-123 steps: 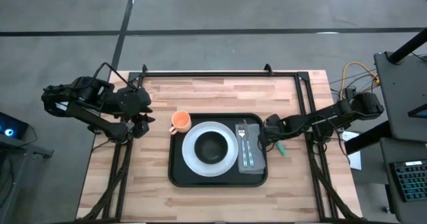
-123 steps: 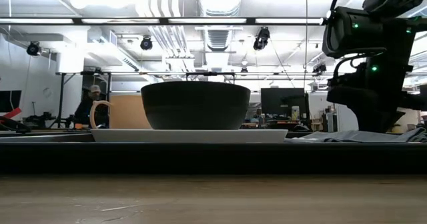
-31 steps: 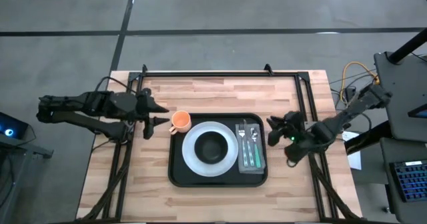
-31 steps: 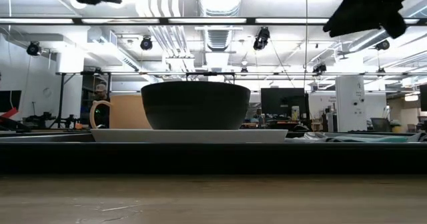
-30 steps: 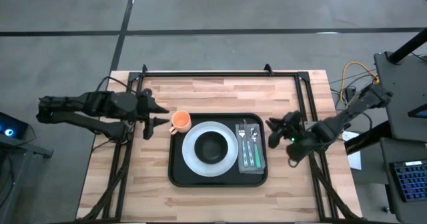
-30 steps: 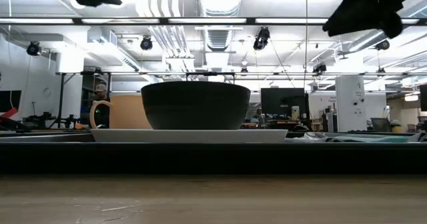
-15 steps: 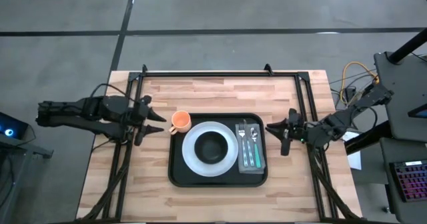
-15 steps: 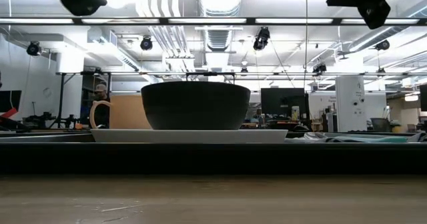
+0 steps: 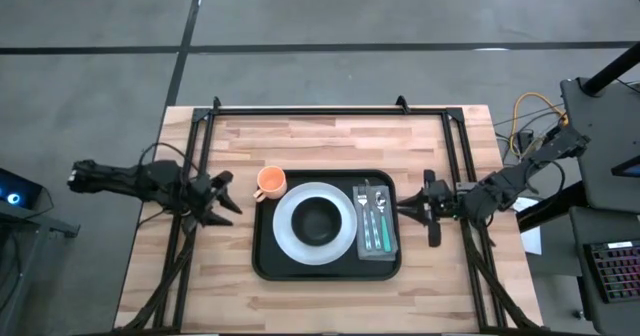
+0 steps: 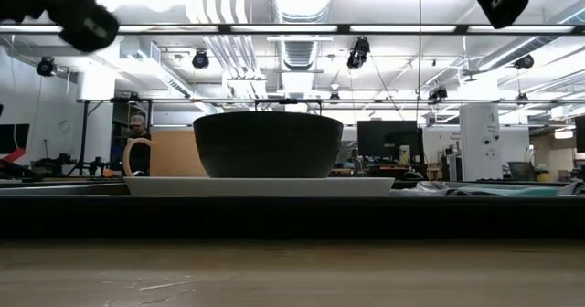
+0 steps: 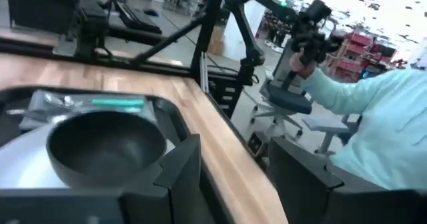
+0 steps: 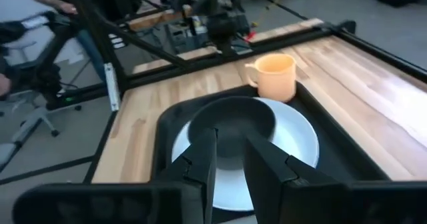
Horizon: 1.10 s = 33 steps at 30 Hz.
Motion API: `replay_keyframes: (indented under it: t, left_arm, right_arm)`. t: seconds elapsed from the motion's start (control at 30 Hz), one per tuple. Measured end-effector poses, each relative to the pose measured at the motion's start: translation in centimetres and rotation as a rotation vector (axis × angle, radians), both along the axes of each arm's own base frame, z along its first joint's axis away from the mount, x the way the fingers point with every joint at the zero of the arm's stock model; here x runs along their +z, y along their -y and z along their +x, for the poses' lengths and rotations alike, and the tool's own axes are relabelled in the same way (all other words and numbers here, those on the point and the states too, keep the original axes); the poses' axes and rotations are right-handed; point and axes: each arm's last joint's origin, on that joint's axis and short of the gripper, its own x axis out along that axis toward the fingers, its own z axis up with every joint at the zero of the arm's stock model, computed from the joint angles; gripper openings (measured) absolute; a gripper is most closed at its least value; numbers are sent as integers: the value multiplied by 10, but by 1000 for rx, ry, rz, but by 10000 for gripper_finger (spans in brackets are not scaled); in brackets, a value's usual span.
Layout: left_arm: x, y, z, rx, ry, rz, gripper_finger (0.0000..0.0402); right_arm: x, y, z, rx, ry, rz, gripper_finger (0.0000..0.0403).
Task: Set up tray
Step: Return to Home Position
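As seen from above, finds tabletop [image 9: 330,141] bearing tray [image 9: 262,261] at centre, plate [image 9: 285,231] and bowl [image 9: 318,219] inside, napkin [image 9: 390,248] at its 3 o'clock, cup [image 9: 271,182] at 10. Beside tray at 9 and 3: left pincer [image 9: 228,198], right pincer [image 9: 404,208], both seemingly released.

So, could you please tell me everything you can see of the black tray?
The tray is large, black and rectangular with rounded corners and a raised rim. It lies flat on the wooden table. On it sit a white plate holding a dark bowl and, to the right, a grey napkin carrying cutlery. An orange cup stands at its upper-left corner in the high view; on or beside it, I cannot tell.
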Motion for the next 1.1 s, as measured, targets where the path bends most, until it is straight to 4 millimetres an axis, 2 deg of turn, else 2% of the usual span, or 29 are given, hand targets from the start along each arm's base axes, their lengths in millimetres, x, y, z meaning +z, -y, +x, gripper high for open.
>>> replay_keyframes:
  t: [0.17, 0.37, 0.43, 0.7, 0.87, 1.0, 1.1]
  left_arm:
    - [-25, -1, -5, -3, 57, 42, 158]
    - [-31, -2, -15, -5, 231, 49, 158]
    - [-37, -2, -14, -5, 208, 62, 158]
    - [-41, -5, -11, 94, 189, 116, 158]
    - [-47, -5, -11, 98, 191, 134, 158]
    - [-51, -4, -9, 99, 192, 124, 158]
    - [-57, -4, -7, 99, 184, 119, 158]
  right_arm:
    - [5, -1, 0, 45, 40, -26, 63]
    - [5, -2, 1, 67, 39, -36, 59]
    - [5, -3, 2, 94, 42, -50, 61]
    - [9, -6, 5, 141, 91, -69, 65]
    - [6, -5, 5, 153, 87, -113, 59]
    - [6, -6, -2, 314, 102, -73, 60]
    - [15, -2, -15, 436, 176, -49, 64]
